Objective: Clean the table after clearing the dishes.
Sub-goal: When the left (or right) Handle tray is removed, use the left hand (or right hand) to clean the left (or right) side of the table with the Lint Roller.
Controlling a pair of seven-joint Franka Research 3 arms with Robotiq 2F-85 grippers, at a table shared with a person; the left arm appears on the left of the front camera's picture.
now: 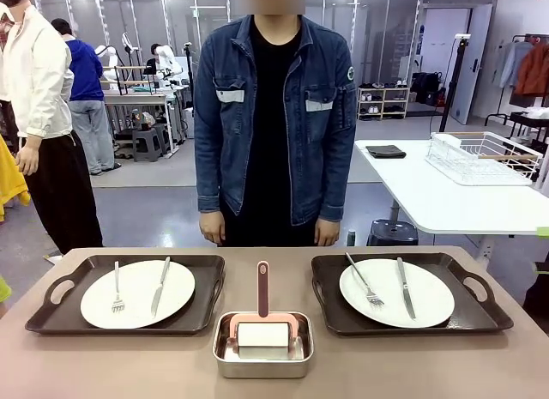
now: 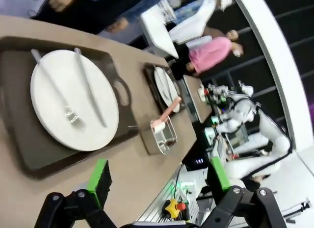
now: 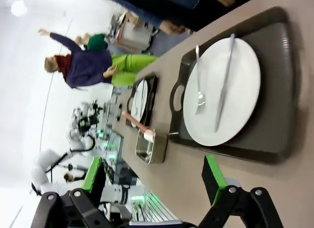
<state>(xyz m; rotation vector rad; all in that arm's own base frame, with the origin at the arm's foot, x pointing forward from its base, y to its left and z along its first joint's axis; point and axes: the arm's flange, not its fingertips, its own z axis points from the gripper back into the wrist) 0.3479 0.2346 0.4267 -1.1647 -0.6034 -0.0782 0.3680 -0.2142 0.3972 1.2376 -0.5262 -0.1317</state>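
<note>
Taupe table [image 1: 103, 365] carries two trays [image 1: 53, 320] [image 1: 473, 317], two plates [image 1: 137, 300] [image 1: 429, 300], one steel pan [image 1: 262, 366]; left jaws and right jaws spread.

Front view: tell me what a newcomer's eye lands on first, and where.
Two matching settings: the left plate and right plate, each with fork and knife on a dark tray. Between them, a steel pan holds a pink-handled roller. A person in denim stands at the far edge.

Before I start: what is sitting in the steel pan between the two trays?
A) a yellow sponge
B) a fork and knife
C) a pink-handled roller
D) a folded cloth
C: a pink-handled roller with a white roll lies in the steel pan, handle pointing toward the person.
</note>
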